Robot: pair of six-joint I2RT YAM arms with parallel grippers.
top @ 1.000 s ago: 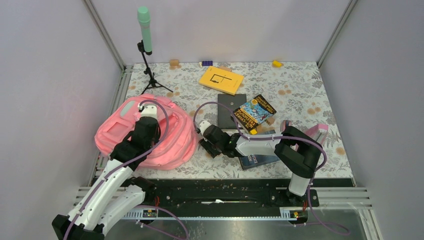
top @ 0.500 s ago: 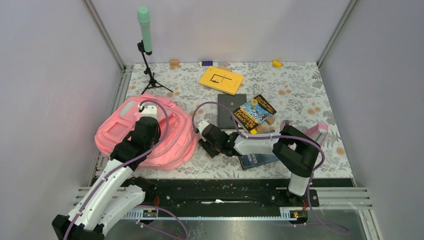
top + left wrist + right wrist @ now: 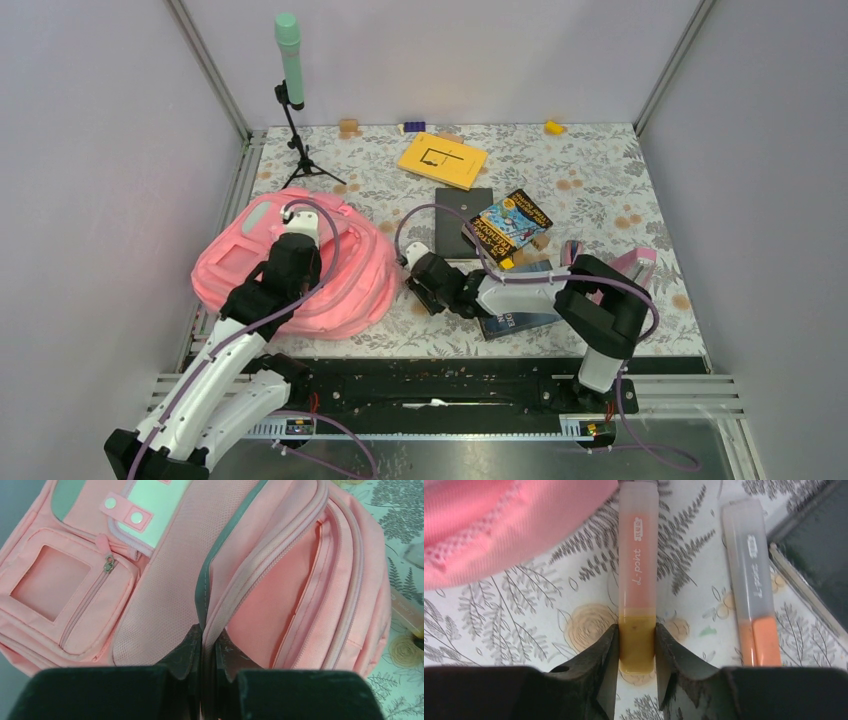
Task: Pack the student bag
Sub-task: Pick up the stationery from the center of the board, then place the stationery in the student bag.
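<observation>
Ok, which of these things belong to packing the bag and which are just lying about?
For the job: student bag, pinched at its opening by the left gripper; yellow marker in the right gripper; orange marker; yellow book; colourful book; black book; pink pencil case.
Lying about, likely: microphone on its stand; brown block; blue block; yellow block.

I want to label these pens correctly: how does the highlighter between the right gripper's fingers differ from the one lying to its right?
The yellow highlighter has a mustard barrel, the orange highlighter an orange one. The right gripper pinches the yellow highlighter; the orange highlighter lies untouched. The yellow one's cap ends beside the student bag; the orange one lies beside a dark pad. Both have frosted caps printed L-point.
</observation>
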